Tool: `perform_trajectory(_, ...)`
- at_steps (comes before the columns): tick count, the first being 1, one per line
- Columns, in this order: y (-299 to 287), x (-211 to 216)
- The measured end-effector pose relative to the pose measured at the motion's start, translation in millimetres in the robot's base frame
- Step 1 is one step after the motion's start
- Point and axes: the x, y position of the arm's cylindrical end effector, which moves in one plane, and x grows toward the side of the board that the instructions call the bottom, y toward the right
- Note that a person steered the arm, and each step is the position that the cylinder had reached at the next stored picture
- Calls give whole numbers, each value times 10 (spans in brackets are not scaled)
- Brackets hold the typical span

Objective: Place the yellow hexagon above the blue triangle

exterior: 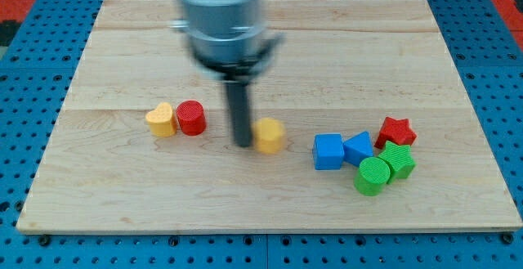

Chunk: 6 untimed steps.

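Note:
The yellow hexagon (270, 135) lies near the board's middle, blurred by motion. My tip (242, 143) touches its left side. The blue triangle (358, 147) sits to the view's right, between a blue cube (328, 151) on its left and the red star (395, 131) on its upper right. The hexagon is left of the blue cube, with a gap between them.
A yellow heart (161, 119) and a red cylinder (190, 117) sit together at the view's left. A green cylinder (373, 175) and a green star (398, 162) lie just below and right of the blue triangle. The wooden board (261, 32) rests on a blue pegboard.

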Motion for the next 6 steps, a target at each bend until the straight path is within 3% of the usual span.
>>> perform_trajectory(1, 332, -22)
perform_trajectory(2, 266, -94)
perform_trajectory(4, 776, -765)
perform_trajectory(5, 1002, -483)
perform_trajectory(6, 869, -573)
